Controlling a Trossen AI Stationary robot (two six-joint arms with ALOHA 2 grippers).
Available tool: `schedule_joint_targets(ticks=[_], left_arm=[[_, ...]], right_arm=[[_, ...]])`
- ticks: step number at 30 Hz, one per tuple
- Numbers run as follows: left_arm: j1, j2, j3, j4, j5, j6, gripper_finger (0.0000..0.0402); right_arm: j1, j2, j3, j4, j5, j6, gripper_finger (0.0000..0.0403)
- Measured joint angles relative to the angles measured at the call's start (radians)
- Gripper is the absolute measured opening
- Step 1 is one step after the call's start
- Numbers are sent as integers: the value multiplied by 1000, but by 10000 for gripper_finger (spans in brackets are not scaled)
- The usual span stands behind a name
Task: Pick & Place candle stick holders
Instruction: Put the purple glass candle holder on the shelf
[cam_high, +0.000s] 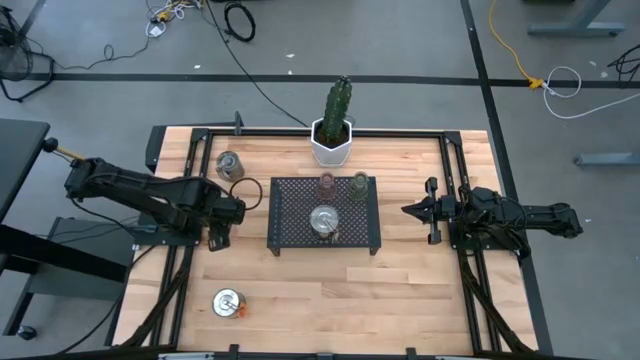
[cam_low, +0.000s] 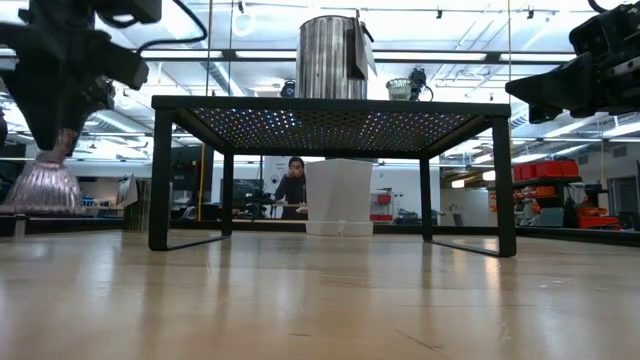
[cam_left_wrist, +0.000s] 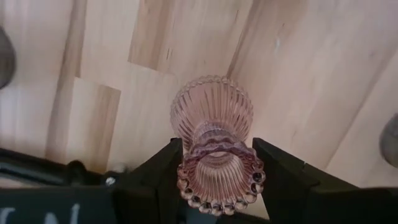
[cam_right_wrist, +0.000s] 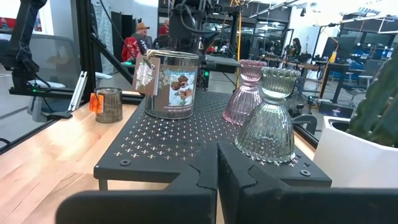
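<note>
we are in the carrying step: the left gripper (cam_left_wrist: 214, 180) has its jaws partly closed around the narrow neck of a pink ribbed glass holder (cam_left_wrist: 212, 134), which in the low view hangs at the left edge of the frame, seemingly just off the table top. in the high view this gripper sits left of centre, just beside the left edge of the black mesh tray (cam_high: 285, 240).

on the tray we see a pink glass holder (cam_right_wrist: 244, 93) and a clear greenish glass holder (cam_right_wrist: 267, 118) side by side along its upper edge, and a silver metal tin (cam_high: 323, 221) near its middle. another silver holder (cam_high: 229, 165) stands on the wood at upper left, and a third (cam_high: 229, 302) lies at lower left, well apart from everything.

the next move, as we judge it, calls for opening the gripper and leaving the held glass on the wood left of the tray. the left half of the tray looks free; the tin and the two glasses crowd the middle and upper right.

the right gripper (cam_high: 412, 210) waits at the right of the tray with its jaws fully closed and nothing in them. the white cactus pot (cam_high: 331, 143) stands above the tray, clear of the path.
</note>
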Motion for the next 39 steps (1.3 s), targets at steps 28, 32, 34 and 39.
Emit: schedule_joint_targets(ticks=[28, 32, 34, 39], left_arm=[[0, 4, 368, -249, 0, 1, 177], [6, 35, 411, -282, 0, 24, 177], [16, 50, 441, -303, 0, 49, 182], [55, 109, 533, -335, -2, 127, 190]], right_arm=[[0, 0, 0, 0, 0, 0, 2], [0, 0, 0, 0, 0, 0, 2], [0, 0, 0, 0, 0, 0, 2], [0, 0, 0, 0, 0, 0, 2]])
